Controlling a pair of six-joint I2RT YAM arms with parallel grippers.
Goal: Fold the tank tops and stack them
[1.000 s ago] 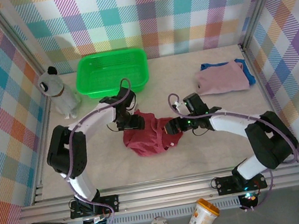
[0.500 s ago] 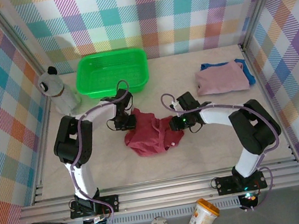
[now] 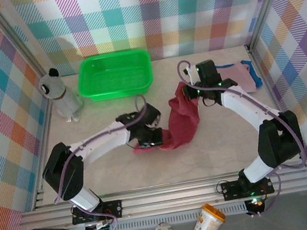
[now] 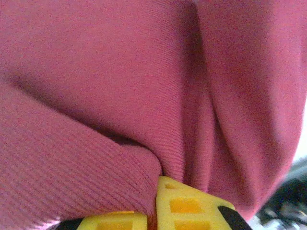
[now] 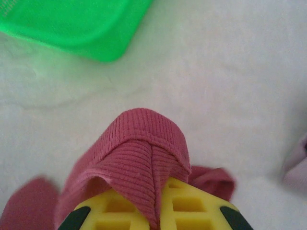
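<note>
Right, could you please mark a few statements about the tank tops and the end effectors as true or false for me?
1. The left end effector and the right end effector are both shut on the dark red tank top. True.
2. The dark red tank top lies in the green basket. False: it is out over the table, in front of the basket.
3. The mauve-pink top lies on the blue top at the table's far right. True.
4. The dark red tank top lies flat and neatly folded. False: it hangs bunched between the two end effectors, its right end raised.
</note>
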